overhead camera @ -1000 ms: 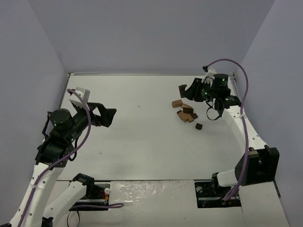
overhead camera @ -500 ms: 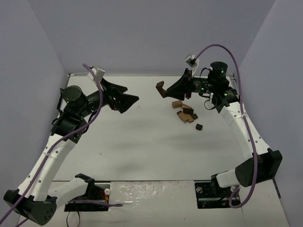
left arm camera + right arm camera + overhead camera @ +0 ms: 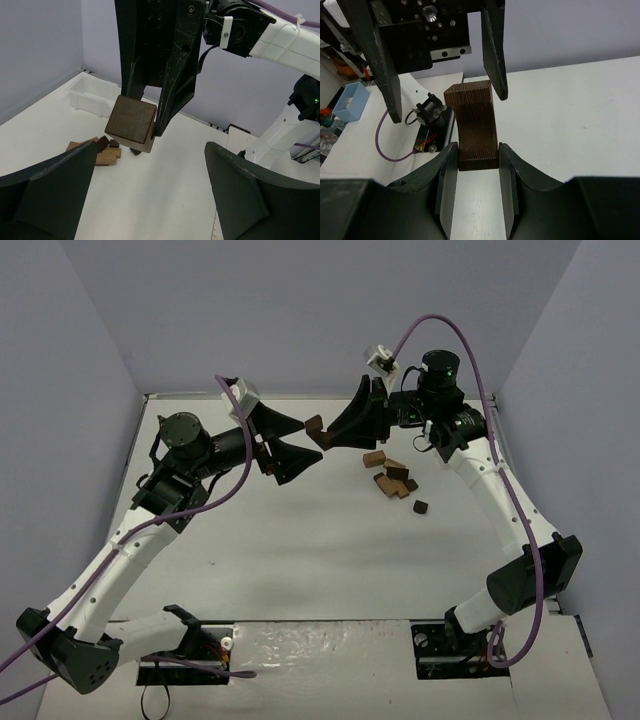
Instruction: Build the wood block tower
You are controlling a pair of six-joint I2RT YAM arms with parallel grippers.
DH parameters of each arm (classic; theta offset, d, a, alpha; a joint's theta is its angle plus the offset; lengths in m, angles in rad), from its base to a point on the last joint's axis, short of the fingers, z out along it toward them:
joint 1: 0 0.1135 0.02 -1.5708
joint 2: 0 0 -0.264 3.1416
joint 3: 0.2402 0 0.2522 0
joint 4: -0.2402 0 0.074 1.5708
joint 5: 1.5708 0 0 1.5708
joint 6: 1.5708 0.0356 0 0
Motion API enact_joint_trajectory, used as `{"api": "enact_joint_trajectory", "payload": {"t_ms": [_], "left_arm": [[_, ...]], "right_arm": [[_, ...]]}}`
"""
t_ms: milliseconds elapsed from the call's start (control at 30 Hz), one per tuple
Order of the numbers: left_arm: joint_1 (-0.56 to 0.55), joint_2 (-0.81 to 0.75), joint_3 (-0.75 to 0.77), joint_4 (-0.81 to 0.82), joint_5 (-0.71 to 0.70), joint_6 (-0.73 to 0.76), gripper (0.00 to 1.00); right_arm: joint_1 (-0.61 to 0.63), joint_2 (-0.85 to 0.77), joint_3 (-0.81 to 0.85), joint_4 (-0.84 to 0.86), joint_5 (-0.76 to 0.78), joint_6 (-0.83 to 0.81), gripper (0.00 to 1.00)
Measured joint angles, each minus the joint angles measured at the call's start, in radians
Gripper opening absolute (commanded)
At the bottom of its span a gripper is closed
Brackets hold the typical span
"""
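**Right gripper** (image 3: 322, 437): fingers (image 3: 445, 175) clamped on a dark block (image 3: 476, 125), one on each side of its lower end. The block stands up out of the fingers and is held in the air above the desk (image 3: 300, 540).

**Left gripper** (image 3: 308, 443): fingers (image 3: 50, 175) wide apart, gripping nothing. They face the right fingers tip to tip. The dark block lies near their tips, roughly on the line of the gap. The pictures do not settle whether it has entered the gap.

**Pile** (image 3: 393, 476): loose tan and dark blocks lying on the desk, not stacked. It lies behind and below the right fingers, well beyond the left ones.

**Lone block** (image 3: 421, 507): dark, on the desk just beside the pile, on the side away from both sets of fingers.

**Tray** (image 3: 92, 97): white, on the desk past the pile, as seen from the left fingers. Its inside does not show.
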Motion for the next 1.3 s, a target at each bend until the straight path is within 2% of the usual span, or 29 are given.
{"api": "enact_joint_trajectory", "payload": {"t_ms": [467, 700, 833, 1133, 1167, 1233, 1300], "left_arm": [[-0.004, 0.064, 0.012, 0.091, 0.063, 0.089, 0.69], [-0.003, 0.08, 0.024, 0.135, 0.099, 0.101, 0.49], [-0.002, 0.091, 0.026, 0.154, 0.107, 0.1, 0.43], [0.0, 0.1, 0.026, 0.181, 0.115, 0.094, 0.04], [0.0, 0.101, 0.026, 0.183, 0.117, 0.094, 0.0], [0.0, 0.101, 0.026, 0.183, 0.118, 0.094, 0.0], [0.0, 0.101, 0.026, 0.183, 0.119, 0.093, 0.0]], "right_arm": [[0.005, 0.034, 0.058, 0.001, -0.066, -0.02, 0.0], [0.005, 0.053, 0.059, 0.0, -0.072, -0.028, 0.0], [0.005, 0.054, 0.059, 0.0, -0.084, -0.032, 0.0], [0.006, 0.054, 0.059, 0.0, -0.111, -0.034, 0.01], [0.006, 0.054, 0.059, 0.0, -0.111, -0.034, 0.03], [0.006, 0.054, 0.06, 0.0, -0.112, -0.034, 0.17], [0.006, 0.054, 0.06, 0.0, -0.113, -0.034, 0.42]]}}
